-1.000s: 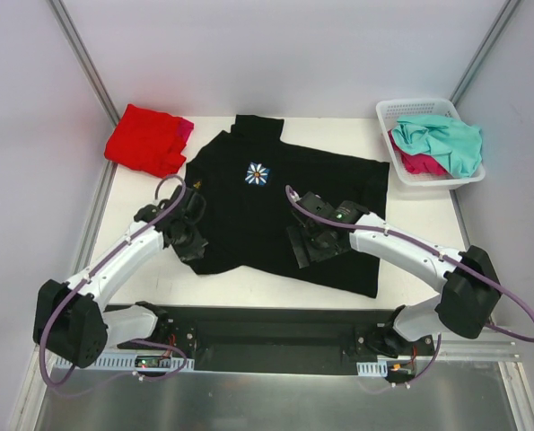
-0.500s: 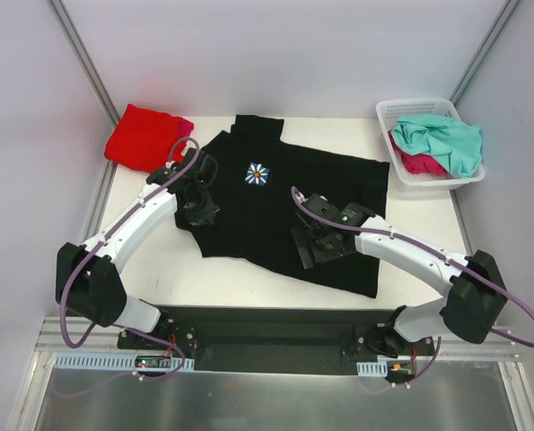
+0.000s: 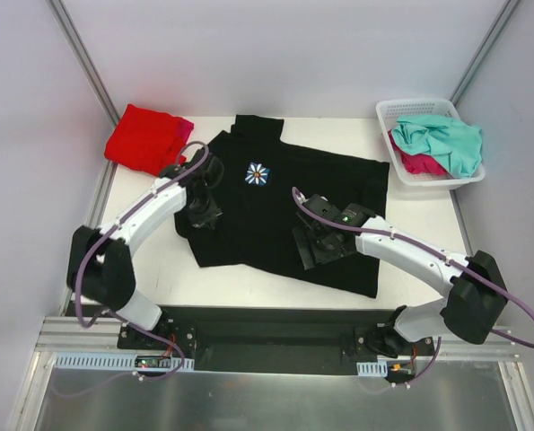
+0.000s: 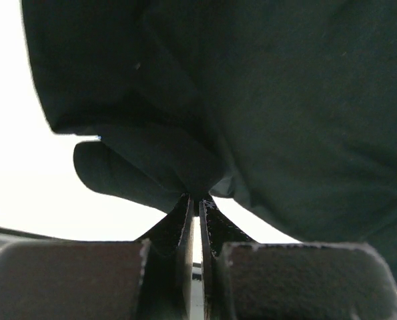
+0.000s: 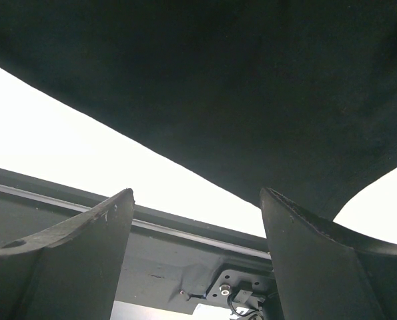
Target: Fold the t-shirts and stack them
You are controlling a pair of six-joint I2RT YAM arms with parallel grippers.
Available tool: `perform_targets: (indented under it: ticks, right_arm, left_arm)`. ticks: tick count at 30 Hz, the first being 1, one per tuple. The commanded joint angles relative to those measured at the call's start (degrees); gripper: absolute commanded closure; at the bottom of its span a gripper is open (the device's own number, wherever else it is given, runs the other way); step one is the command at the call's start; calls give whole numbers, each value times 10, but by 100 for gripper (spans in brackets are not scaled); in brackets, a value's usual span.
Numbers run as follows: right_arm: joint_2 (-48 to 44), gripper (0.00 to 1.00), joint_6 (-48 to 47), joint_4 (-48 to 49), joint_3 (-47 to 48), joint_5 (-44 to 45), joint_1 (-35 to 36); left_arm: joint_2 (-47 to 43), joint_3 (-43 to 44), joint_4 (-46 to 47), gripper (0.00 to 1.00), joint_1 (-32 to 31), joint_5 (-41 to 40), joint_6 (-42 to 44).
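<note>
Our black shirt (image 3: 275,193) lies spread across the middle of the table (image 3: 419,202), its left edge bunched and pinched tight in our left gripper (image 4: 198,200). Our right gripper (image 5: 197,200) sits over the near hem, jaws wide and empty. We judge this the first fold; next, that edge needs carrying inward and laying flat.

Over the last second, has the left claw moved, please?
Yes, the left claw moved up the view, toward the folded bright red cloth t-shirt.
</note>
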Motion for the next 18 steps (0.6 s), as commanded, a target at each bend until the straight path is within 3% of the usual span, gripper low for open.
perform_targets:
  ticks: [1, 8, 10, 12, 15, 18]
  right_arm:
    - [-20, 20, -2, -9, 1, 0, -2]
    - [-40, 20, -2, -14, -16, 1, -3]
    - [-42, 20, -1, -16, -17, 0, -2]
    - [-44, 20, -3, -17, -18, 0, -2]
    - [-46, 20, -4, -17, -21, 0, -3]
    - [-42, 20, -3, -11, -22, -8, -2]
  left_arm:
    - [93, 112, 15, 100, -7, 8, 38]
    - [242, 248, 11, 100, -13, 51, 53]
    - [274, 272, 8, 91, -14, 68, 54]
    - [279, 274, 4, 71, -15, 69, 53]
    - [240, 247, 4, 68, -15, 55, 50]
    - [187, 210, -3, 52, -15, 12, 53]
